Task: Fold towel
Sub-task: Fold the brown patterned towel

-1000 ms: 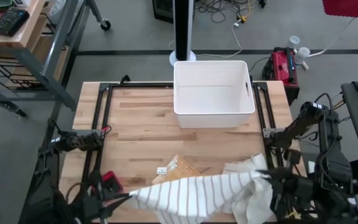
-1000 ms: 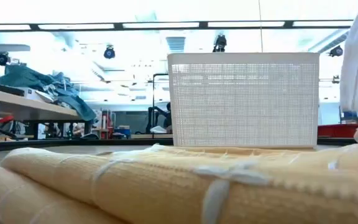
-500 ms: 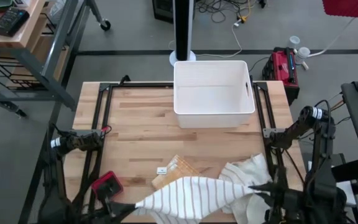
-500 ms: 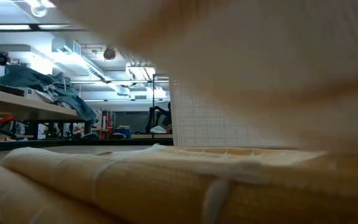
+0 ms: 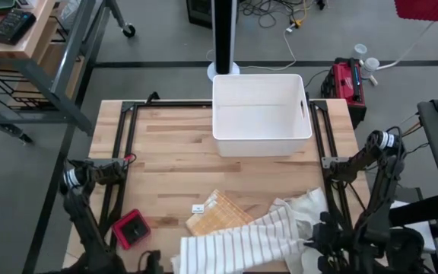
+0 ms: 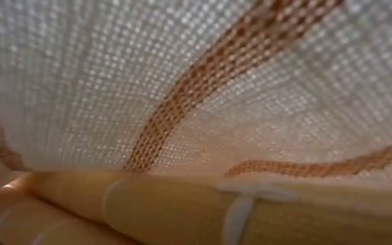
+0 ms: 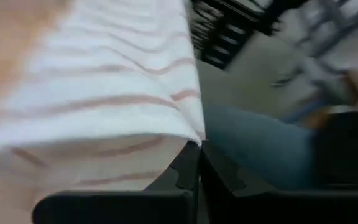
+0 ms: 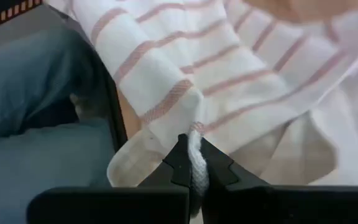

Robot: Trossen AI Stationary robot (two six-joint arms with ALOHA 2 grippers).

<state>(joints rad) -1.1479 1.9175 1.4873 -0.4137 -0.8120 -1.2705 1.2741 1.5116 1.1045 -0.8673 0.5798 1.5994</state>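
Observation:
A white towel with thin reddish stripes [image 5: 238,242] stretches along the table's near edge between my two grippers. My left gripper [image 5: 167,264] is shut on its left end and my right gripper [image 5: 312,242] is shut on its right part. Behind the right gripper, a separate plain whitish cloth lies bunched [image 5: 304,205] on the table. The towel's middle hangs close over a folded yellow woven cloth [image 5: 214,212]. In the low view the striped towel [image 6: 196,75] fills the picture above the yellow cloth [image 6: 182,211]. My left gripper pinches a corner of the towel [image 7: 193,138] between its two fingers [image 7: 185,171], coming slanting down from the table's left. The cloth spreads away from the fingers toward the right gripper, fairly taut. My right gripper pinches a bunched edge of the towel [image 8: 195,144] between its two fingers [image 8: 216,167], slanting down from the table's right. Several layers are gathered in the pinch. Past it the cloth fans out toward the left gripper.
A white bin [image 5: 261,114] stands at the table's far middle. A small red and black object [image 5: 131,228] lies near the left arm. Bare wood [image 5: 166,167] lies between bin and towel. A person's leg in blue trousers [image 8: 36,124] shows just past the near edge.
Both grippers have sunk toward the table and the near edge, turning at the wrist and staying shut on the towel. The towel has come down with them from held high. It now hangs low over the yellow cloth and covers the low camera's view of the bin.

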